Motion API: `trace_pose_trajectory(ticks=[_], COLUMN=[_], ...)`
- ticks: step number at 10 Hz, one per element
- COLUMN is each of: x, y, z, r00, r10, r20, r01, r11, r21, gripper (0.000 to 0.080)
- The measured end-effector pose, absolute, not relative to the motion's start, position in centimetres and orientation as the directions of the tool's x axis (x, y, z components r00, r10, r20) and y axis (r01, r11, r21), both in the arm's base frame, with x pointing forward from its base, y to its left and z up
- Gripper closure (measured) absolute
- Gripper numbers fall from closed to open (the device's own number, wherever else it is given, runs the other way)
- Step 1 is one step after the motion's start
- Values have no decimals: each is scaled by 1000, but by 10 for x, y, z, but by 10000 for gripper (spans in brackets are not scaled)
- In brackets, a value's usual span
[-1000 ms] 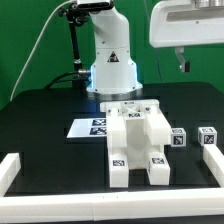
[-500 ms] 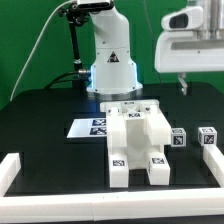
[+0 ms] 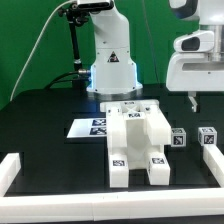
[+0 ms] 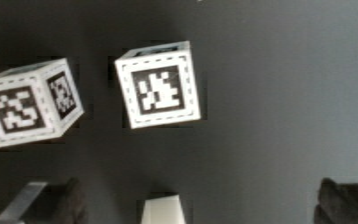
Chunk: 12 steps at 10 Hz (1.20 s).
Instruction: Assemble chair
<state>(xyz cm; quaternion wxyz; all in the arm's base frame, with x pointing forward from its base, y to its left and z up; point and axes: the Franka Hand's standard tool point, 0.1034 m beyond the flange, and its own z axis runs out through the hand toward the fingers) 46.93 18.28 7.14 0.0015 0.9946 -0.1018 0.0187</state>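
In the exterior view the chair [image 3: 138,140] stands half built near the middle of the black desk [image 3: 40,115]. It is one joined white structure with tags on its front feet. The marker board [image 3: 90,127] lies flat just behind it, toward the exterior view's left. Two loose parts wait at the exterior view's right of the structure. The inner cube [image 3: 178,138] sits just beside it, and the outer cube [image 3: 207,136] sits a little further out, near the white border rail [image 3: 216,165]. The fingers [image 3: 192,100] hang in the air well above these two cubes. Seen from this side the visible finger lines up roughly over the gap between them, though how deep they stand in the scene I cannot tell. Only one finger shows here, so this view does not give the opening.

In the wrist view the fingers [image 4: 30,200] appear as two dark tips far apart, so they are spread wide and hold nothing. Both loose parts lie ahead of the fingers, not between them. The middle cube [image 4: 163,88] is close to the line that runs midway between the tips, and the side cube [image 4: 34,102] is off toward one tip (which of them is the inner one I cannot say). Each is almost equal in its sides, so no long axis matters. Their edges look turned against the line between the tips. In my judgement the coming move needs a descent centred on the middle cube, with some turn of the wrist.
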Motion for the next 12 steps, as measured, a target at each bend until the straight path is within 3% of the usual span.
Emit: trace_pose_trajectory(ticks=[2,7,12], x=[468,451,449], y=[183,187,185], z=[69,28,21], r00=[979,983,984], r10=[-201,-178,-175], r20=[35,49,39], r01=[-201,-178,-176], r11=[-980,-984,-984], r21=[1,15,25], gripper=[151,151,151])
